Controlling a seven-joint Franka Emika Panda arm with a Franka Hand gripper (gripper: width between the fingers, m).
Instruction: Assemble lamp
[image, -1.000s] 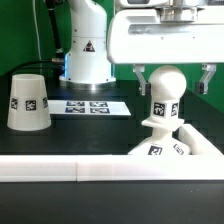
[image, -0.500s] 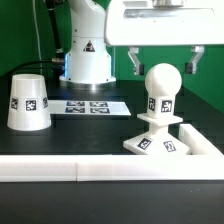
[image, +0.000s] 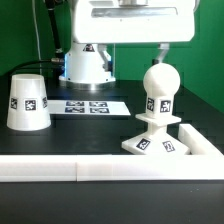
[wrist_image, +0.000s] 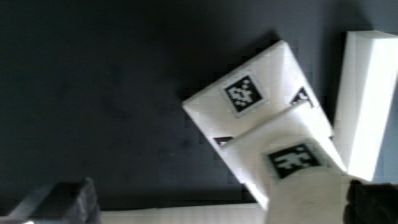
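The white round bulb (image: 160, 92) stands upright on the flat square base (image: 172, 146) at the exterior view's right. The tapered shade (image: 28, 101) sits mouth down on the table at the exterior view's left, apart from them. My gripper (image: 135, 55) is open and empty, above the bulb and slightly to the exterior view's left of it, touching nothing. In the wrist view the base (wrist_image: 246, 95) and the bulb (wrist_image: 290, 160) lie below my gripper (wrist_image: 214, 205), whose dark fingers (wrist_image: 50, 203) show at the frame's edge.
The marker board (image: 88, 106) lies flat behind the shade and the base. The arm's white pedestal (image: 88, 62) stands at the back. A long white border bar (image: 100, 169) runs along the front, and another (wrist_image: 370, 90) lies beside the base.
My gripper has risen off the bulb and shifted toward the exterior view's left. The bulb stays upright on the base.
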